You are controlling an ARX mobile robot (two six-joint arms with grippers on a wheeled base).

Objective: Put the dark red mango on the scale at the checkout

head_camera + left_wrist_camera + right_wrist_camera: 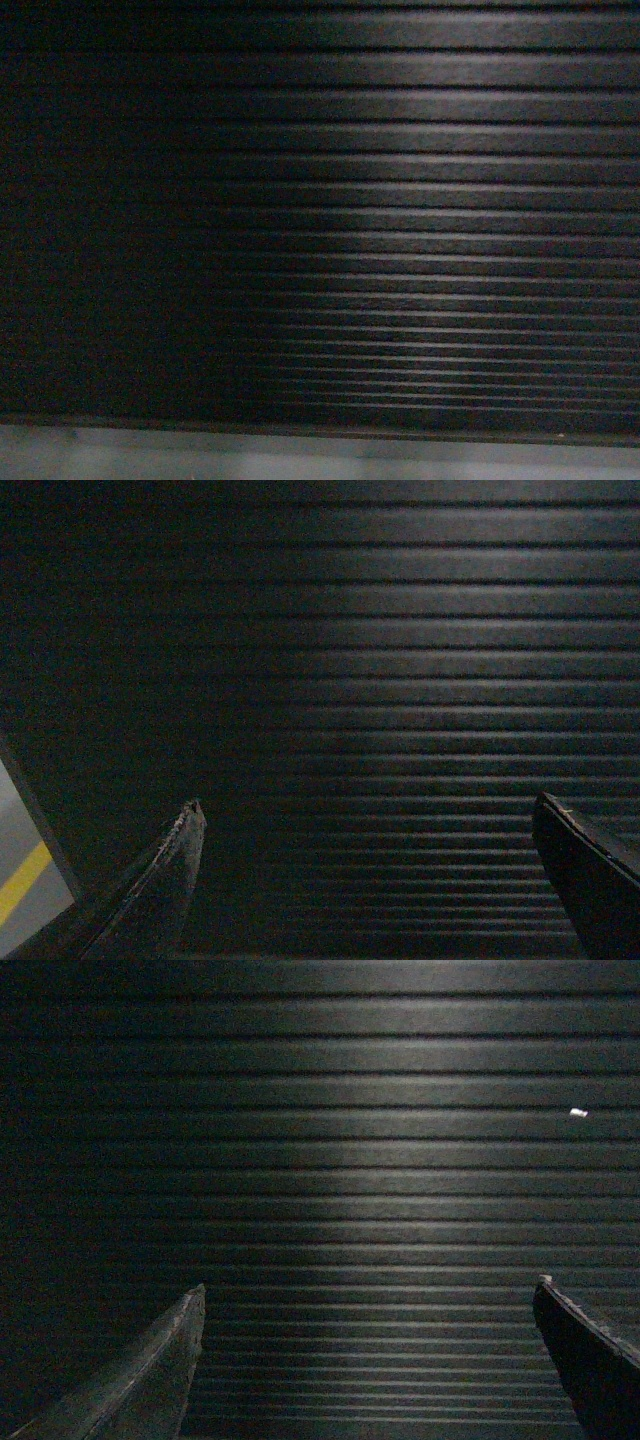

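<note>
The black ribbed front of the checkout (400, 200) fills the head view, close up. It also fills both wrist views: checkout front (380, 680) and checkout front (360, 1160). My left gripper (368, 805) is open, its two dark fingers spread wide with nothing between them. My right gripper (370, 1285) is open too, equally wide and empty. Both point at the ribbed panel. The dark red mango and the scale are out of view. Neither gripper shows in the head view.
A strip of grey floor (300, 458) runs along the foot of the counter. At the left wrist view's lower left, grey floor with a yellow line (22, 882) shows beyond the counter's end. A small white speck (578, 1112) sits on the panel.
</note>
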